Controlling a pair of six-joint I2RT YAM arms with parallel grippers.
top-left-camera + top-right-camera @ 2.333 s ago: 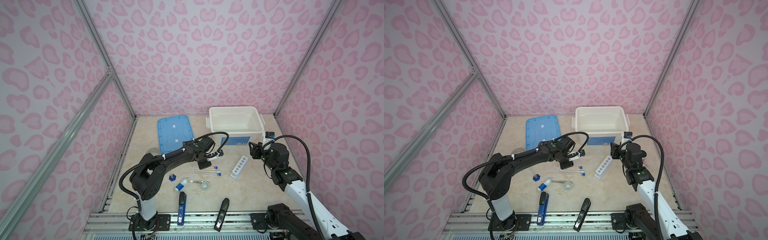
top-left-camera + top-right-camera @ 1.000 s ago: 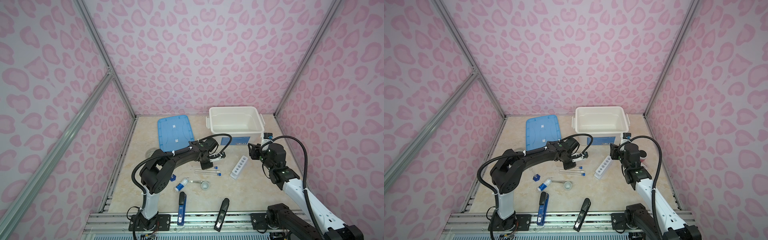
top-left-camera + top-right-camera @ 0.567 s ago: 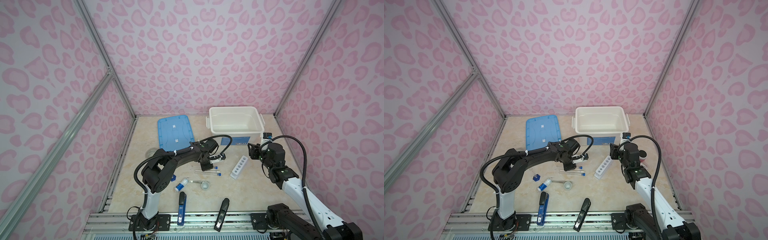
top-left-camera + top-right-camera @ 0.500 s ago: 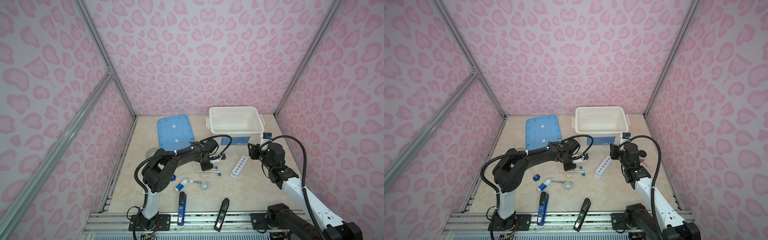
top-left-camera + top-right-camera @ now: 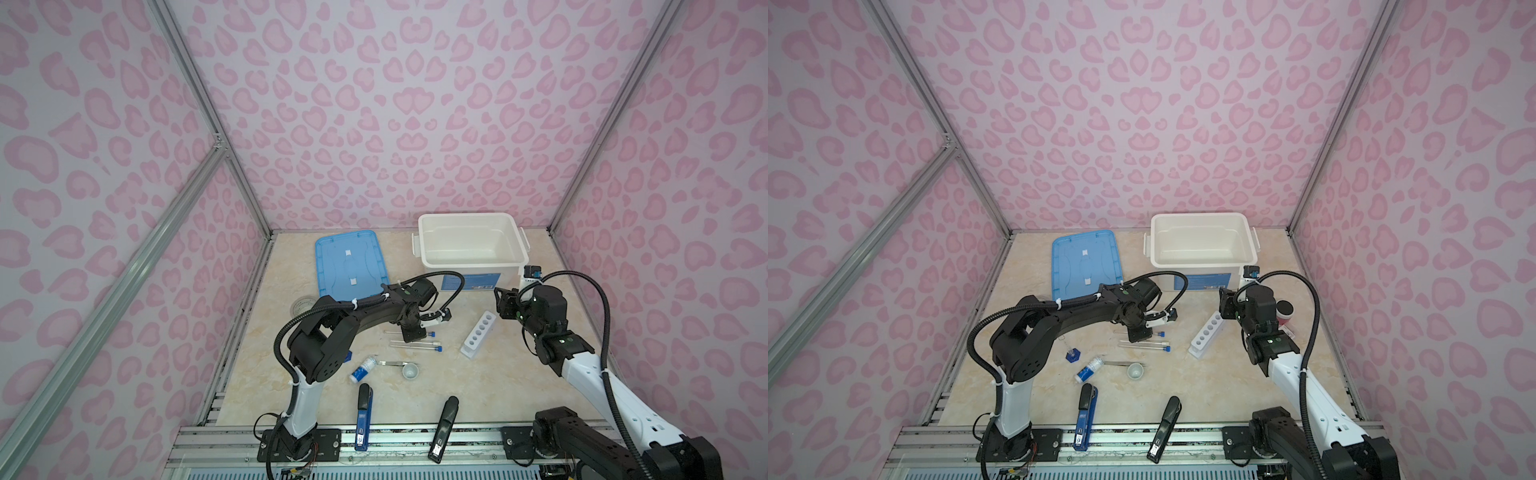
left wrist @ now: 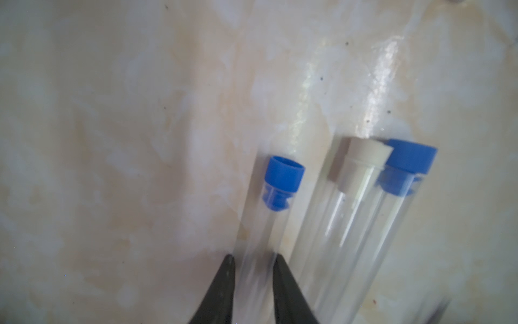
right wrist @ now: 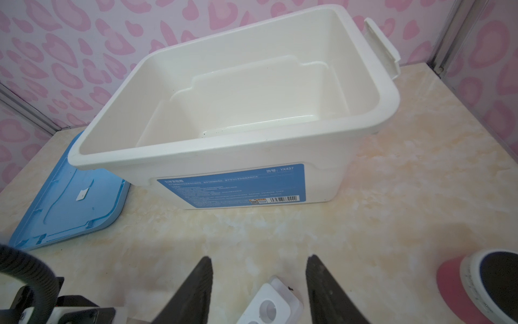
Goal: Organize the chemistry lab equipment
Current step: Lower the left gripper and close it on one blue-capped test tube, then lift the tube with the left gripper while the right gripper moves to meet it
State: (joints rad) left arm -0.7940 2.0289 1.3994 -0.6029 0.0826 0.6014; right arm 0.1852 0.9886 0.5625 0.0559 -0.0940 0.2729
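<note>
**Left gripper closes on a blue-capped tube, right gripper hangs open over the rack**

The left gripper is down at the table. Its 2 black fingertips are closing in from both sides of a blue-capped test tube, but it is not yet grasping this tube. The tube lies flat on the marble-patterned table, and the glass between the fingertips looks blurred. Just beside it lie 2 more tubes, touching each other: a white-capped test tube and a second blue-capped tube. In both top views these 3 tubes are near the middle of the table, between the left arm and the white holed rack.

The right gripper is released. Its jaws stand well apart and hold nothing, above the far end of the rack. Behind it stands the open white bin, with the blue lid flat on the table beside it.

Closer to the front lie the white-and-blue bottle on its side, the metal tweezers and the tiny white cup, all near each other. The blue-based clear cylinder is just beside the left arm; I cannot tell if it stands upright.

At the front edge lie a blue stapler-like tool and a black stapler-like tool, well apart. A clear tape roll lies near the lid.
</note>
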